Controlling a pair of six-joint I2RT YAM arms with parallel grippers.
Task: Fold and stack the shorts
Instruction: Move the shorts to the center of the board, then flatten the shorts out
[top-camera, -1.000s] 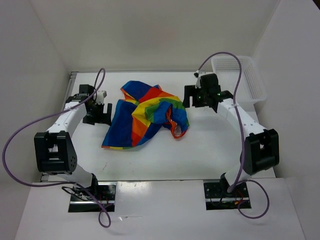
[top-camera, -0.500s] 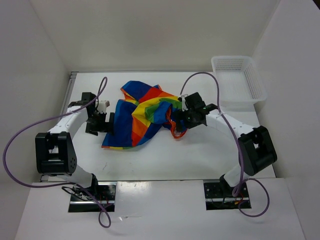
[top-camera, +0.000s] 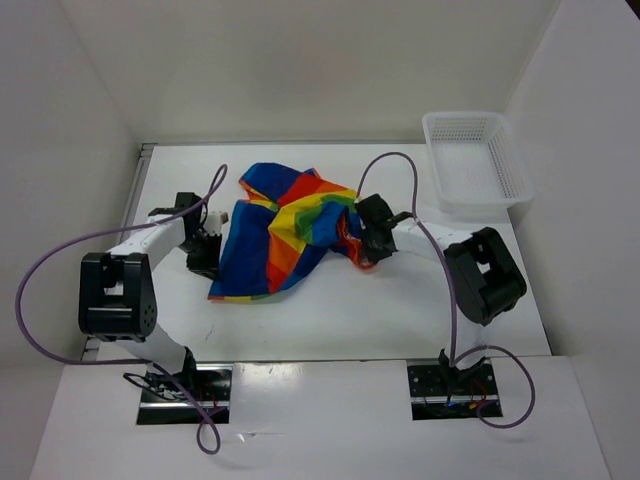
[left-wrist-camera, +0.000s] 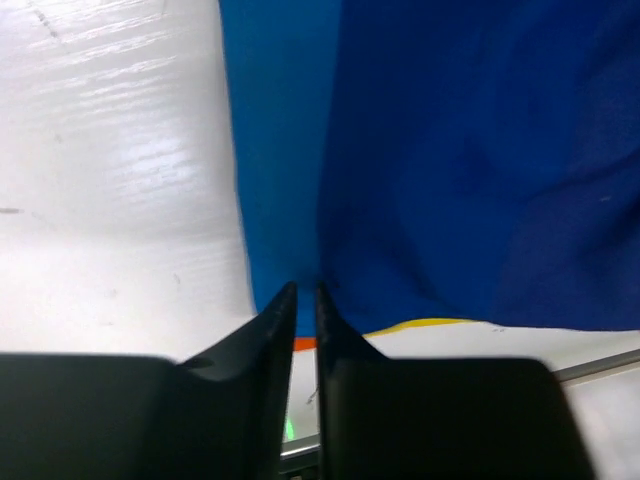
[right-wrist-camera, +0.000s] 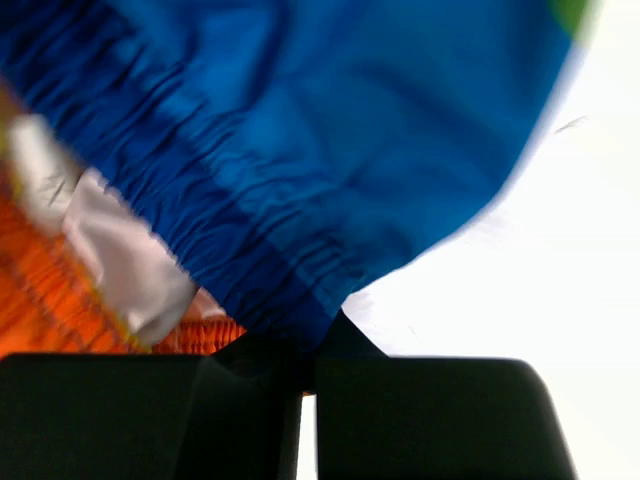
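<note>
The shorts (top-camera: 285, 232) lie crumpled in the middle of the table, rainbow stripes up. My left gripper (top-camera: 213, 254) sits at their left blue edge. In the left wrist view its jaws stand almost together, pinching the blue fabric (left-wrist-camera: 420, 170) at the tips of the left gripper (left-wrist-camera: 303, 292). My right gripper (top-camera: 363, 244) is at the garment's right edge. In the right wrist view the right gripper (right-wrist-camera: 312, 342) is shut on the gathered blue waistband (right-wrist-camera: 260, 200), with orange lining and a white label beside it.
A white mesh basket (top-camera: 475, 160) stands at the back right corner. White walls close in the table on the left, back and right. Purple cables loop over both arms.
Both arms moved inward to the shorts. The right arm swung down from beside the basket to the right edge. Both grippers went from open to shut on the fabric.
</note>
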